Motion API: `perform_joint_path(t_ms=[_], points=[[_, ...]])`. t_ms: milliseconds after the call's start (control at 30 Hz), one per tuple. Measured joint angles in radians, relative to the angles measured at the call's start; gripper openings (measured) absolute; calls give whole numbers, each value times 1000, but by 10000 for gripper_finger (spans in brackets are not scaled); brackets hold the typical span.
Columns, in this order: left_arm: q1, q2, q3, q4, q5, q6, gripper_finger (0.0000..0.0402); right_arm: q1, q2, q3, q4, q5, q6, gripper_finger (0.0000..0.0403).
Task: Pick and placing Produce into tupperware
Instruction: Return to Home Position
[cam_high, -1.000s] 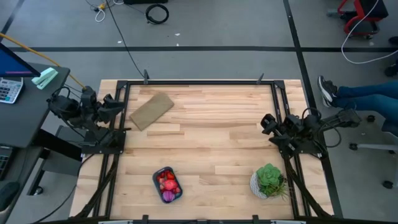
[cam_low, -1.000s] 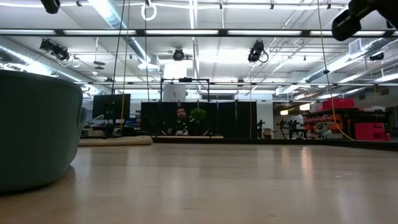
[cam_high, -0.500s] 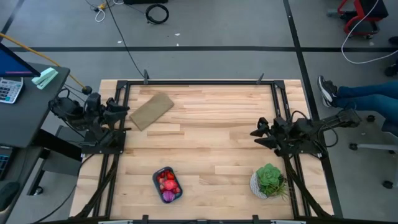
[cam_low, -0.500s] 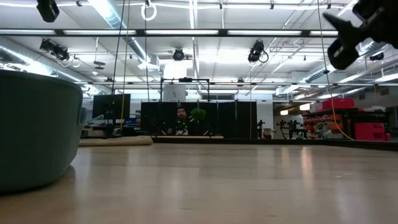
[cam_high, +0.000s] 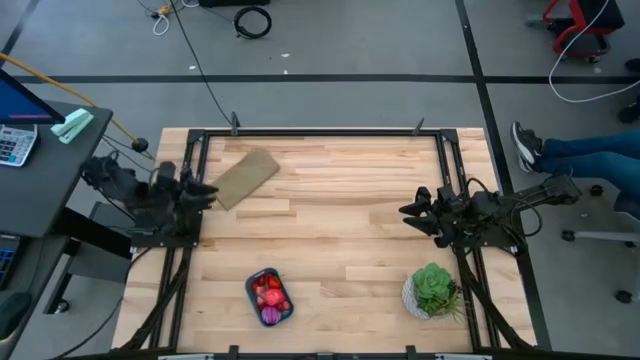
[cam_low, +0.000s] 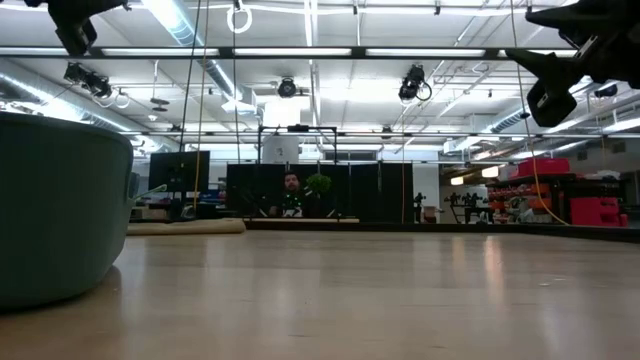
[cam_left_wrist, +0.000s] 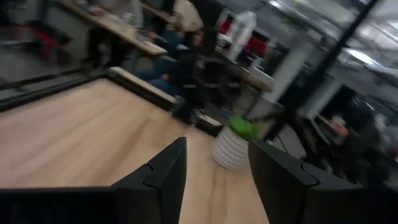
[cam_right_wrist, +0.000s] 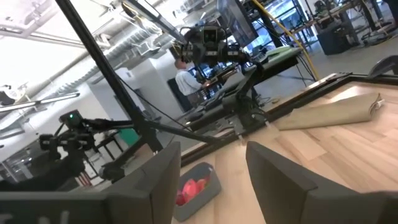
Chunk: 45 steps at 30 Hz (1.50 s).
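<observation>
My left gripper (cam_high: 207, 190) and right gripper (cam_high: 407, 213) hang open, empty; the tupperware (cam_high: 250, 284) holding the produce (cam_high: 270, 294) sits well apart, nearer the left.

The left gripper (cam_high: 203, 190) has slid along the left edge of the desk (cam_high: 340, 230) toward the tupperware's (cam_high: 250, 288) end and now sits just beside the tan piece (cam_high: 243, 177). The right gripper (cam_high: 409, 210) has unfolded and reached farther inward over the desk. In the low view both have dropped further into the top corners, the right one more.
</observation>
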Motion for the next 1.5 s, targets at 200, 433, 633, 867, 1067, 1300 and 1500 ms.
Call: perform_joint_path(t_ms=[200,433,633,867,1067,1300,1500], points=[[0,0,-181,230,194,151,179,0,0,0,0,0,0,192],[0,0,-352,433,385,228,183,0,0,0,0,0,0,192],[43,0,-419,486,363,270,177,0,0,0,0,0,0,192],[130,-1,-480,565,412,281,181,0,0,0,0,0,0,192],[179,-1,-576,714,497,330,177,0,0,0,0,-1,0,192],[200,-7,-575,716,837,370,180,0,0,0,0,-1,0,192],[197,-4,-574,531,844,370,178,0,0,0,0,-1,0,192]])
